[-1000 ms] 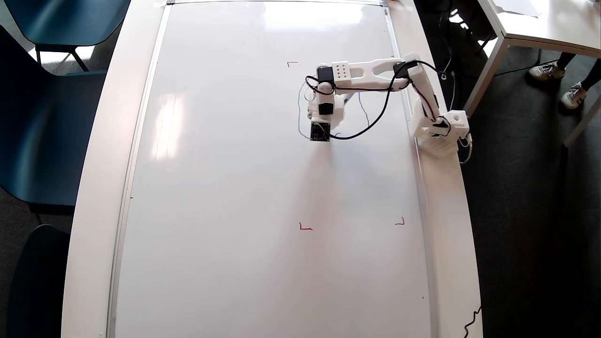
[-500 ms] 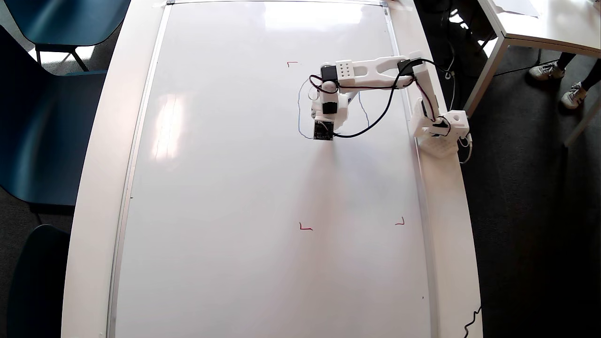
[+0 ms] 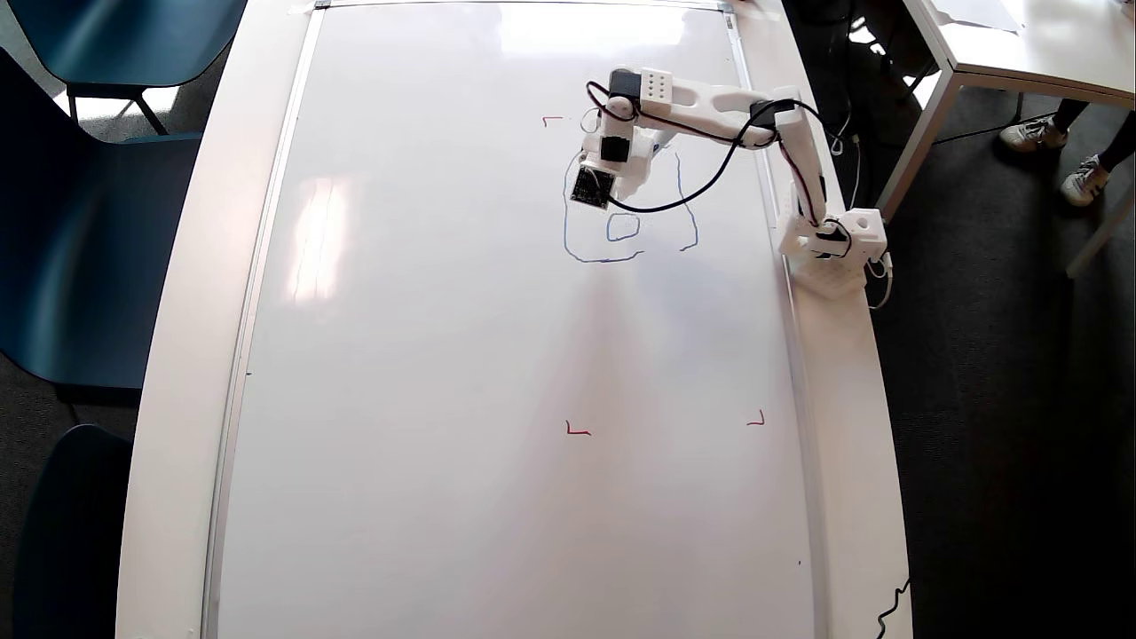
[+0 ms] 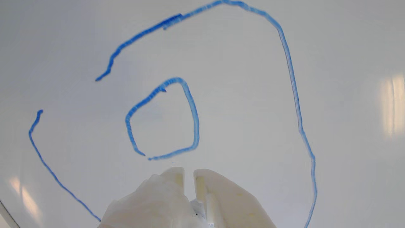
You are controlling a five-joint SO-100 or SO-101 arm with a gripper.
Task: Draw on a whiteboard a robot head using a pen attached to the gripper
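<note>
The whiteboard [image 3: 461, 373] lies flat and fills most of the overhead view; its bare surface also fills the wrist view [image 4: 348, 47]. The robot head [image 3: 565, 222] is a blue outline, open at one lower corner, with one small box [image 3: 623, 227] inside; the wrist view shows the outline [image 4: 291, 79] and the box [image 4: 193, 117]. The white gripper [image 3: 632, 182] hangs over the upper part of the drawing. In the wrist view the gripper [image 4: 189, 173] sits just below the box, jaws nearly together. No pen is held between them.
Red corner marks [image 3: 577, 430] [image 3: 756, 420] [image 3: 552, 120] sit on the board. The arm's base [image 3: 834, 244] stands on the white table's right strip [image 3: 852, 426]. Blue chairs [image 3: 80, 222] stand to the left, and another white table [image 3: 1021, 44] and a person's shoes [image 3: 1034, 133] to the right.
</note>
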